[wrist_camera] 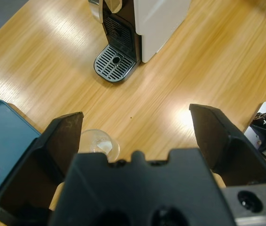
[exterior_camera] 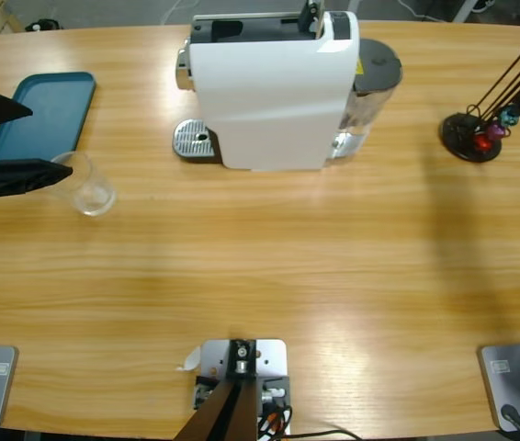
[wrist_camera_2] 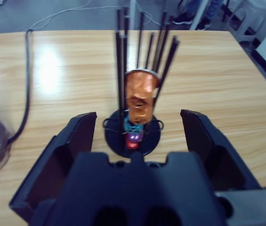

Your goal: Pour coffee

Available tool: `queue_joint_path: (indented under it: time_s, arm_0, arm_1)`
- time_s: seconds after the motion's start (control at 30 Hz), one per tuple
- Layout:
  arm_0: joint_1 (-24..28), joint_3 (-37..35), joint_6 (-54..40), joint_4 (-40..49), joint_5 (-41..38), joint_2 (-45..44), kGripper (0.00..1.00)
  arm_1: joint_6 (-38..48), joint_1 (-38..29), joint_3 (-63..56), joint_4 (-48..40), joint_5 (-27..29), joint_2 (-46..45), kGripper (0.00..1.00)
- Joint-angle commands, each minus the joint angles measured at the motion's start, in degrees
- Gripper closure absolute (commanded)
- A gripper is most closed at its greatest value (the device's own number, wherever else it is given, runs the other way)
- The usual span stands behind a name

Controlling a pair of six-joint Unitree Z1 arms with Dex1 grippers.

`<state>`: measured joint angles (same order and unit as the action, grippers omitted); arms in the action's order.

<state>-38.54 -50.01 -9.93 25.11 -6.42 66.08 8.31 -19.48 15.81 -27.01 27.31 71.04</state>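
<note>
High view shows my left gripper [exterior_camera: 7, 142] entering from the left edge with its two black jaws spread wide, one lying over the teal rectangular plastic tray [exterior_camera: 58, 101], the other reaching to the rim of a small clear plastic cup [exterior_camera: 87, 184] that stands on the long wooden bench [exterior_camera: 269, 276] just beside the tray. Left wrist view looks down along my left gripper [wrist_camera: 137, 122]: the clear cup [wrist_camera: 97, 143] sits close to the inner face of one jaw, not clamped between the two, and I can make out no amber coffee in it; it looks empty, though part of it is hidden behind my gripper body. Farther off stands the white box-shaped coffee machine [exterior_camera: 274, 92] with its round perforated metal drip tray [wrist_camera: 115, 63] facing my side, well apart from the cup. Right wrist view shows my right gripper [wrist_camera_2: 137, 125] also spread, holding nothing, pointed at a black wire capsule stand [wrist_camera_2: 133, 132] on a round base, with a shiny orange capsule [wrist_camera_2: 140, 92] stacked above smaller blue and red ones between the rods. That stand [exterior_camera: 471, 138] sits near the right edge of the bench.
</note>
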Motion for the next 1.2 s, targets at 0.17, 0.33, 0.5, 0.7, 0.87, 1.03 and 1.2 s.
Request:
queue_joint_path:
  time_s: [0.17,0.33,0.5,0.7,0.87,1.03,1.2]
  arm_0:
    - [-2.0,-1.5,1.0,-1.6,0.0,4.8,0.018]
    - [-2.1,-1.4,1.1,-1.6,0.0,4.8,0.018]
    - [-2.0,-1.5,1.1,-1.6,-0.1,5.0,0.018]
    - [-2.1,-1.3,1.2,-1.6,-0.2,4.9,0.018]
    - [-2.1,-1.2,1.3,-1.6,-0.5,5.3,0.018]
    - [-2.1,-1.1,1.3,-1.6,-0.5,5.2,0.018]
    - [-2.0,-0.6,1.4,-1.6,-0.5,5.2,0.018]
  arm_1:
    - [-2.6,3.7,-2.1,-4.3,-3.5,1.3,0.371]
    - [-2.6,3.7,-2.5,-6.9,-4.5,3.8,0.372]
    - [-2.6,4.4,-2.7,-7.9,-4.3,4.8,0.372]
    - [-2.6,4.9,-2.8,-8.8,-4.4,5.5,0.560]
    - [-2.9,4.9,-2.9,-8.8,-4.5,5.6,0.777]
    - [-2.9,4.9,-3.0,-9.5,-4.9,6.6,0.777]
    - [-2.9,4.9,-3.0,-10.4,-5.2,7.6,0.786]
